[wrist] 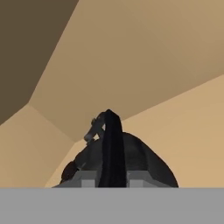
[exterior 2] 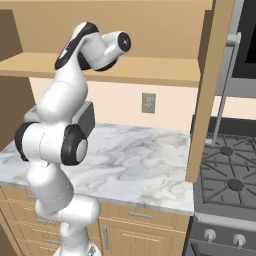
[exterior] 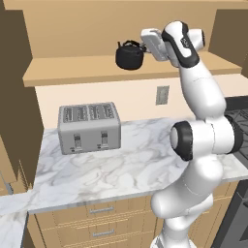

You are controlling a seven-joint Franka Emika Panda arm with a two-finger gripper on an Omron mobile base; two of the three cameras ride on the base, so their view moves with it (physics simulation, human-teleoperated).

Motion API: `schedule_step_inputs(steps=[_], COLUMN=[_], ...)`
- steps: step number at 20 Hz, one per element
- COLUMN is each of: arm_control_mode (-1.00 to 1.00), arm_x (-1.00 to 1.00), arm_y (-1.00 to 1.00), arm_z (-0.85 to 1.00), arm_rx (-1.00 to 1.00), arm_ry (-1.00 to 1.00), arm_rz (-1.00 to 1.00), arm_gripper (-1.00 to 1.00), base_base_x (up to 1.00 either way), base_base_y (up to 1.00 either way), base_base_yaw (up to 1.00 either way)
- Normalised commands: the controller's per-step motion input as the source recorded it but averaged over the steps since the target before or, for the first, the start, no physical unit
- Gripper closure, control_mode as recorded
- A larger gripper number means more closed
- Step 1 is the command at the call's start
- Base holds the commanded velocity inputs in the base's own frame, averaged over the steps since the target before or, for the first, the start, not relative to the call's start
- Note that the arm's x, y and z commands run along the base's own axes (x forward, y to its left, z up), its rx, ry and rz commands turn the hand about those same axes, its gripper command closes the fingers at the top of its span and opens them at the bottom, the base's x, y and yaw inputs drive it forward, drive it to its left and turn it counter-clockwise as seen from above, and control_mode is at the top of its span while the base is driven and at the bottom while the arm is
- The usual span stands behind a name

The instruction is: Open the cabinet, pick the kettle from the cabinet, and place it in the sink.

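Black kettle (exterior: 129, 55) sits on the cabinet (exterior: 97, 68) shelf; hand (exterior: 147, 46) straddles its handle, grip unclear; close squarely, lift straight.

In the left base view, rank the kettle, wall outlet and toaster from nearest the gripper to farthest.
From the gripper:
1. Kettle, right at it on the cabinet shelf.
2. Wall outlet, below on the backsplash.
3. Toaster, lower left on the counter.

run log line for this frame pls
phase: grasp approach | cabinet: open | kettle: on cabinet shelf | claw: at kettle handle, grip state unclear | toaster: on counter
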Motion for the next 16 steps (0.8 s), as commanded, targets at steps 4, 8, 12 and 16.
schedule_step_inputs(steps=[4, 8, 12, 16], arm_control_mode=[-1.0, -1.0, -1.0, -1.0], arm_x=[-0.2, -0.21, -0.34, -0.4], arm_y=[0.07, 0.01, 0.0, 0.0], arm_z=[-0.04, -0.01, 0.01, 0.03], arm_rx=[0.0, 0.0, 0.02, 0.04], arm_ry=[-0.03, -0.04, -0.02, 0.0], arm_rz=[-0.04, -0.05, -0.05, -0.04], arm_gripper=[1.0, 1.0, 1.0, 1.0], base_base_x=[0.0, 0.0, 0.0, 0.0], base_base_y=[0.0, 0.0, 0.0, 0.0], base_base_yaw=[0.0, 0.0, 0.0, 0.0])
